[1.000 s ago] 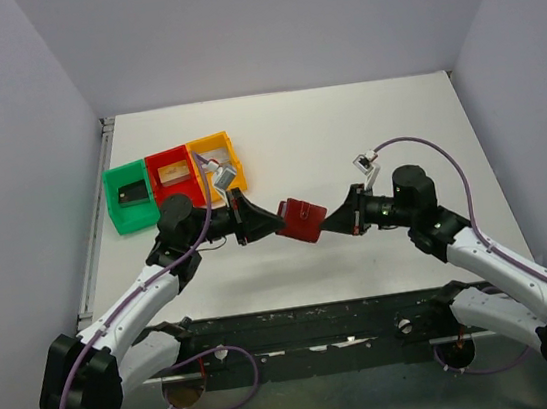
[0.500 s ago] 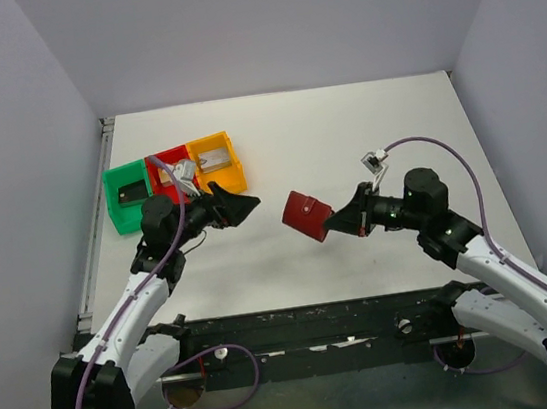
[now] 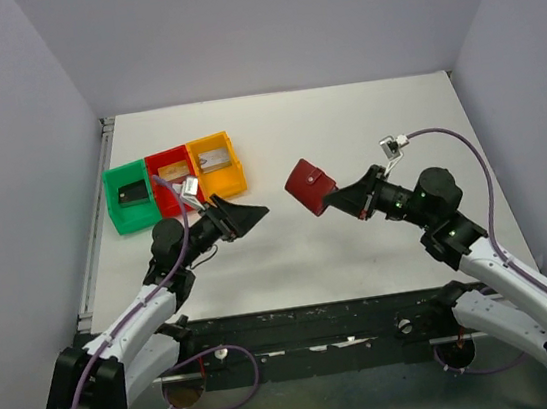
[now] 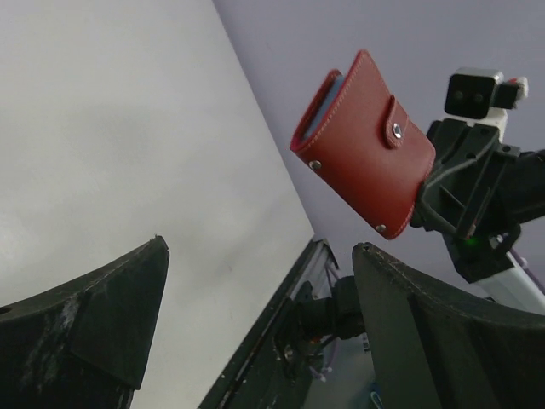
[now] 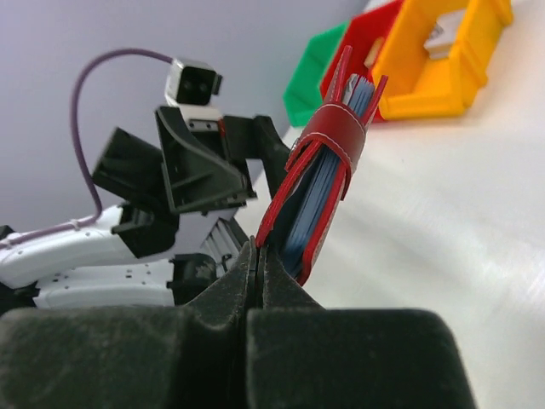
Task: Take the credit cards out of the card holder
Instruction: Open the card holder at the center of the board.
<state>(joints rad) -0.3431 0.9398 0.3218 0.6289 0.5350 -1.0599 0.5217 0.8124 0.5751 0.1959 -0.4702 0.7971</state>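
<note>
The left gripper [image 3: 248, 218] gapes wide and holds nothing, just left of the card holder [image 3: 307, 186] and apart from it. The right gripper [image 3: 341, 199] is pinched tight on the holder's right edge, holding it tilted above the table [image 3: 362, 112]. Farther left of the holder stand 3 trays [image 3: 226, 186], with 1 of the credit cards [image 3: 133, 193] in each.

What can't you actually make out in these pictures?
1. Any cards inside the card holder: closed in all views, only blue pocket edges show.
2. Any print on the card in the yellow tray: only part of the card shows in the right wrist view, too small from above.
</note>
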